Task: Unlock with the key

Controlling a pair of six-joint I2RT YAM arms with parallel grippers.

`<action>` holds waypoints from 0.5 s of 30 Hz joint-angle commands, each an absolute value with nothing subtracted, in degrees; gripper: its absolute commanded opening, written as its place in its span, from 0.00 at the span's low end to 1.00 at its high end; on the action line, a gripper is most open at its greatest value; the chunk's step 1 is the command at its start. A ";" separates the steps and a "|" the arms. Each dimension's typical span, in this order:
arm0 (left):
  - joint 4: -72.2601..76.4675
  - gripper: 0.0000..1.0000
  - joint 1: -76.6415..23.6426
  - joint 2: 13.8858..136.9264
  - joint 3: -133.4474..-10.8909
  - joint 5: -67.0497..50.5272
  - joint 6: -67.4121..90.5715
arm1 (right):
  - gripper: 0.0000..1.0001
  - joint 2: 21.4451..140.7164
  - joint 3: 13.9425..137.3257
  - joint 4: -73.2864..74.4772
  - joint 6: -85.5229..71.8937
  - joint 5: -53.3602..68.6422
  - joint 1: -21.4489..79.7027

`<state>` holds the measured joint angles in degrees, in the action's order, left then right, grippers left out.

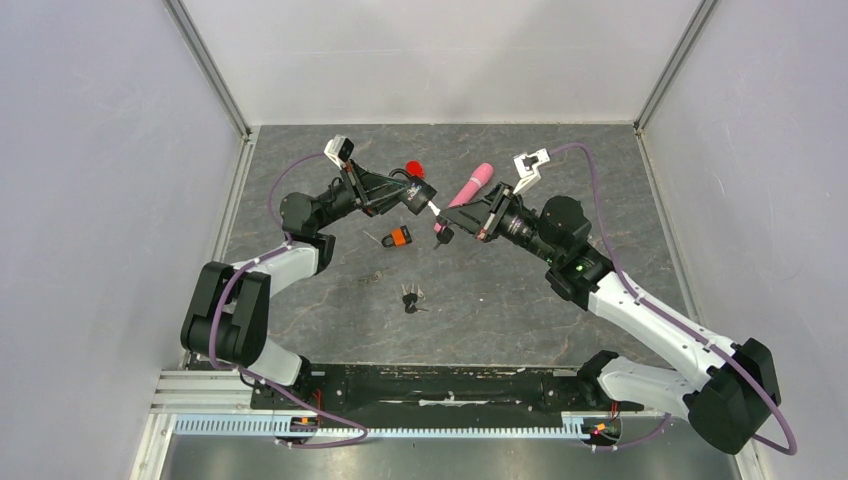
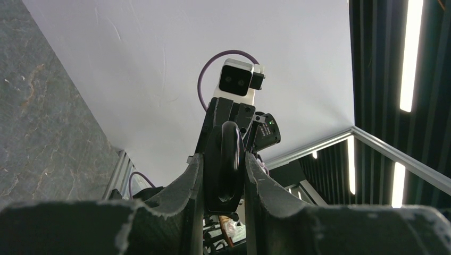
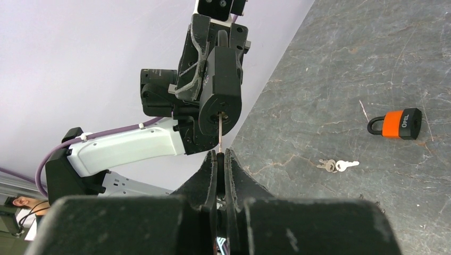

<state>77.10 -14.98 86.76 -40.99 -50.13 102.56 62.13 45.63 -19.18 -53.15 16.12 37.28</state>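
Here we hold the padlock point(image 3: 219, 79) above the table point(image 1: 500, 300), clamped in our left gripper point(image 2: 224, 162), its keyhole facing our right gripper point(image 3: 218, 156), which is closed on the key point(image 3: 219, 133), whose thin blade runs straight from those fingers to the keyhole.

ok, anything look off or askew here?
Nothing stands out. The left gripper clamps the black lock, and the key in the right gripper runs straight to its keyhole. The orange padlock and spare keys lie loose on the table.
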 commanded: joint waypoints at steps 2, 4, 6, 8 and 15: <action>83.50 0.02 -16.21 85.07 -44.12 -51.90 102.35 | 0.00 63.35 47.72 -21.13 -53.72 15.21 37.25; 83.50 0.02 -16.34 85.07 -44.21 -51.52 102.39 | 0.00 63.54 47.72 -20.84 -53.76 15.32 37.27; 83.50 0.02 -16.57 85.15 -44.54 -51.59 102.22 | 0.00 63.72 47.64 -20.83 -54.05 15.52 37.28; 83.55 0.02 -16.99 85.37 -44.87 -52.05 101.95 | 0.00 63.90 47.42 -21.39 -54.51 15.70 37.27; 83.50 0.02 -17.14 85.32 -44.39 -51.50 101.51 | 0.00 64.25 47.56 -21.19 -55.07 16.04 37.20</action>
<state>76.84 -15.03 86.76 -41.43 -49.71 102.21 62.96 45.63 -20.08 -54.52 16.67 37.26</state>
